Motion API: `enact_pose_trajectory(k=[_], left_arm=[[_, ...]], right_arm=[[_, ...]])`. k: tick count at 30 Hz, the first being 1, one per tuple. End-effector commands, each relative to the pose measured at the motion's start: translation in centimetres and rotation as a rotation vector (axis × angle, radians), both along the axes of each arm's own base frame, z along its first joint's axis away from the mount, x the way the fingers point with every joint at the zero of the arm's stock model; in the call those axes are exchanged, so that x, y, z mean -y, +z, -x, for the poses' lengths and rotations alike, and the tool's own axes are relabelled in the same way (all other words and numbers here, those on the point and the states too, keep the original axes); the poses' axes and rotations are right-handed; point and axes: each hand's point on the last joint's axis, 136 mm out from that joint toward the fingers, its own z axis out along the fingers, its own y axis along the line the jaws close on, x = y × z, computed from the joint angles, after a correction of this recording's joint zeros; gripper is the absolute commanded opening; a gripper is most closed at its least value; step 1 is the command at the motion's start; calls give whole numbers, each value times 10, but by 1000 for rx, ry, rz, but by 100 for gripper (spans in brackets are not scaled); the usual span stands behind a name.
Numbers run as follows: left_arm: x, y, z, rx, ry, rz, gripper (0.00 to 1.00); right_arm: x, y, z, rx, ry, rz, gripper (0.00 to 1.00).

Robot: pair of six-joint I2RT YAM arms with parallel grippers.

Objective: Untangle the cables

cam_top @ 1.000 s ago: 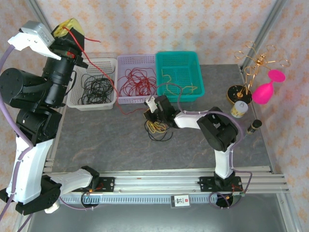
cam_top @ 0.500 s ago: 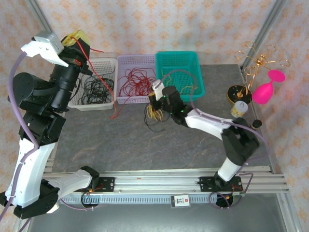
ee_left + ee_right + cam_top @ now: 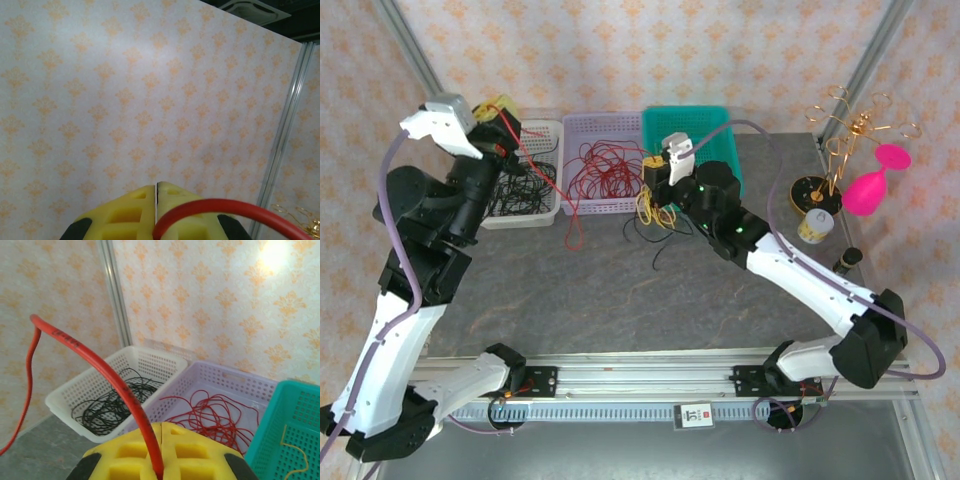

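On the red cable [image 3: 70, 342], tiny black print is unreadable.

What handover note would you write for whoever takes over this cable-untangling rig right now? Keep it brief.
Left end effector: shut on the red cable, raised high.
Right end effector: shut on the red cable too; a yellow-black tangle hangs beneath it.
Done: black cables in white basket, red cables in purple basket, yellow cable in teal basket.
Left: free the red cable, split the tangle.

Red cable [image 3: 100, 365] slung over open table [image 3: 620, 300]
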Motion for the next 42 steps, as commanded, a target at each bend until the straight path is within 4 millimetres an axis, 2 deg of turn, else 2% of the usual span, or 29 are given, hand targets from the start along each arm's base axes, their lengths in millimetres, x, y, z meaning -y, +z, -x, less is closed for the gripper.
enact_pose_trajectory(k=[1,3,4,7,10,12,16,21,26,29,34,36,39,42], left_arm=[[19,-52,-6,-95,-100,20,0],[39,-100,-8,-170,-196,-29,10],[46,-121,-7,-205,-236,-29,11],[72,-171,4,-248,-409,-30,15],[96,-202,10,-264,-563,-9,19],[104,-219,6,-297,-591,-23,31],[112,-247,-6,-345,-592,-95,39],[109,-261,-28,-388,-513,-173,50],[105,-266,-50,-436,-436,-258,52],[107,-264,-56,-438,-433,-293,52],[124,-267,-51,-442,-546,-362,28],[128,-270,-48,-441,-580,-386,23],[125,-270,-48,-435,-562,-402,5],[113,-268,-58,-431,-467,-390,0]], right_arm=[[-9,-21,15,-51,81,10,0],[-8,-38,21,-56,99,32,0],[-6,-46,23,-57,100,38,0],[-7,-65,28,-64,124,58,0],[-14,-72,31,-75,168,70,0],[-18,-74,33,-77,188,71,0],[-24,-80,40,-82,230,81,0],[-27,-88,48,-98,264,110,0],[-27,-90,54,-96,280,123,0],[-29,-90,59,-89,308,131,0],[-29,-92,62,-82,316,152,0],[-28,-92,63,-75,316,161,0],[-27,-93,62,-71,310,170,0],[-26,-95,59,-69,294,171,0]])
